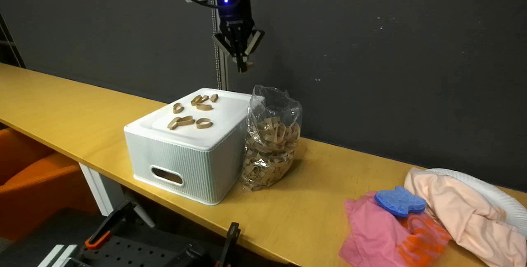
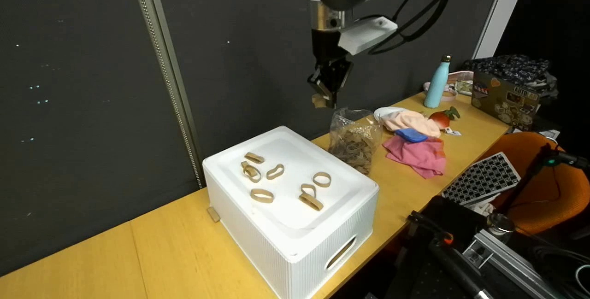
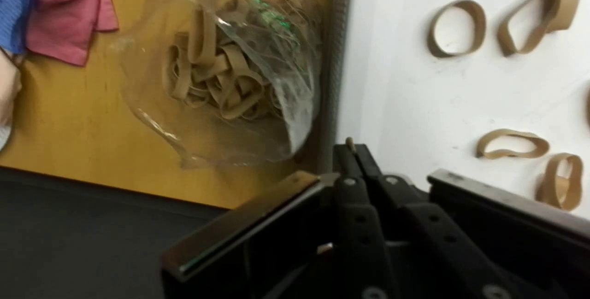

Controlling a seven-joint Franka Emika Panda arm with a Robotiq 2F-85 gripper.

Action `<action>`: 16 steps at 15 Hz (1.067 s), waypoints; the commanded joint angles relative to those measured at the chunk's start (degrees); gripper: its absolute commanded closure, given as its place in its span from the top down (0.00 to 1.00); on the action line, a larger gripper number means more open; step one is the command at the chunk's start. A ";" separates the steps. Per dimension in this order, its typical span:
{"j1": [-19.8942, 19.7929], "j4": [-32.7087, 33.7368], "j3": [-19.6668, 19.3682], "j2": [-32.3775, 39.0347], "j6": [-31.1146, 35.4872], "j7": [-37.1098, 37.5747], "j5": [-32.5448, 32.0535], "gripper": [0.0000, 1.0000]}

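bands (image 1: 204,126) lie scattered on the box (image 1: 164,147) toward the left of an exterior view. above, near the box's right edge, hangs the gripper (image 1: 242,68), its tips pinching one band (image 1: 250,66), and just right of the box a clear bag (image 1: 271,101) of more bands (image 1: 271,154) stands on the worktop (image 1: 329,168). farther right, a blue sponge (image 1: 399,201) lies on a pink cloth (image 1: 372,228) beside a peach cloth (image 1: 461,209) partly covering a plate (image 1: 504,197).

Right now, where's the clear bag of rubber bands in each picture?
In an exterior view: the bag, near the middle.
In an exterior view: the bag, a little right of the middle.
In the wrist view: the bag, toward the upper left.
Shared landmark: the white box, beside the bag in all three.
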 commanded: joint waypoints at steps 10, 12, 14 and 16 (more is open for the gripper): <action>-6.68 -12.02 -4.25 -5.21 3.05 0.39 -0.60 0.01; -6.94 -11.01 -4.43 -3.98 3.97 0.40 -0.38 0.01; -6.77 -10.30 -4.16 -3.11 5.00 0.48 -0.03 0.01; -6.25 -9.74 -3.63 -2.22 6.17 0.51 0.15 0.01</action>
